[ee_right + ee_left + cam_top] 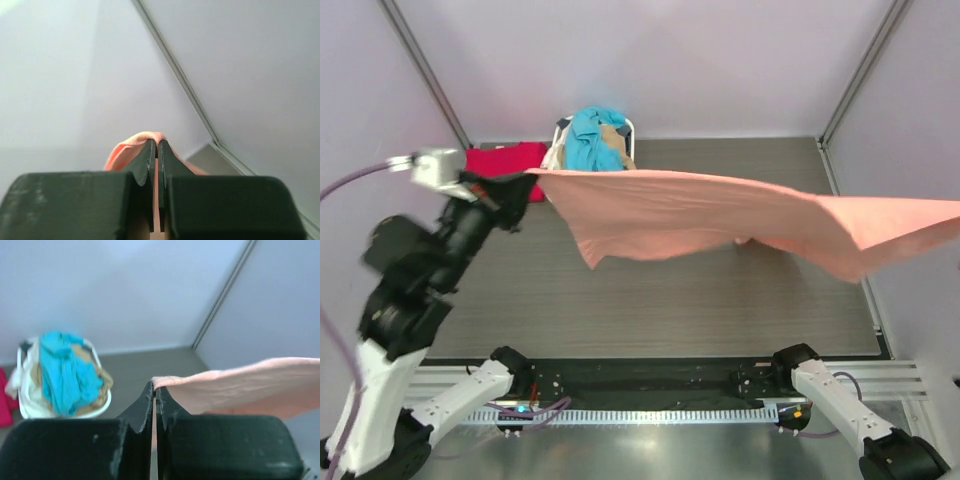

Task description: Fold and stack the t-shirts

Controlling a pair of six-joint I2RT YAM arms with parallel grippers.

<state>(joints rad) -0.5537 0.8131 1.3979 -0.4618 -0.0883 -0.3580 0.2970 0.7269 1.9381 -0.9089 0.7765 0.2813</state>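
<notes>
A salmon-pink t-shirt (720, 215) hangs stretched in the air across the table between my two grippers. My left gripper (525, 180) is shut on its left corner; in the left wrist view the cloth (240, 385) runs out from the closed tips (155, 387). My right gripper is off the right edge of the top view; in the right wrist view it (155, 145) is shut on a fold of the pink cloth (127, 147). A crimson t-shirt (505, 158) lies flat at the back left. Teal (590, 135) and beige (616, 140) t-shirts sit in the basket.
A white oval laundry basket (560, 140) stands at the back centre of the dark wood-grain table (620, 300); it also shows in the left wrist view (22, 390). Pale walls with metal corner posts (420, 60) close in the back and sides.
</notes>
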